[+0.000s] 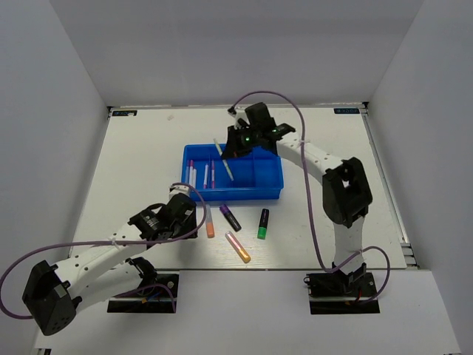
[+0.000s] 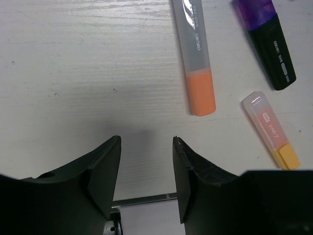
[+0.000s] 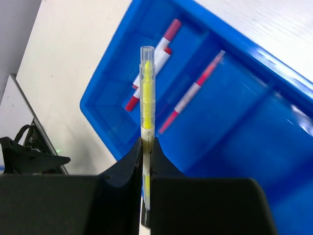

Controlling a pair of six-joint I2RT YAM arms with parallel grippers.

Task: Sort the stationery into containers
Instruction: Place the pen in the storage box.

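Right now the right end effector (image 1: 236, 146) is clenched on the yellow pen (image 1: 224, 161), pinching it near its middle so that the pen sticks out on both sides of the fingertips. From above, the pen hangs tilted over the blue tray (image 1: 233, 196), above the dividers near its middle. I cannot tell which compartment lies under it. The right wrist view shows the same grip: the jaws closed tight on the pen's barrel (image 3: 147, 93), with the tray's blue floor (image 3: 234, 122) below.

The tray sits around the middle of the white surface (image 1: 133, 163), a little nearer the far edge than the near one. Thin pens lie in its left-hand compartments: the white pens with red caps (image 3: 151, 68) in one, and a pink pen (image 3: 193, 93) in the compartment beside it.

The left end effector (image 1: 185, 203) hovers low over the surface just off the tray's near-left corner. Its fingers (image 2: 105, 171) are spread apart with nothing between them, only bare surface.

Four highlighters lie on the surface between the tray and the near edge, none touching another:
- the orange highlighter (image 1: 209, 221), closest to the left end effector
- the purple and black highlighter (image 1: 230, 217), just beside it
- the green and black highlighter (image 1: 263, 223), further toward the right edge
- the pink and orange highlighter (image 1: 238, 248), nearest the near edge
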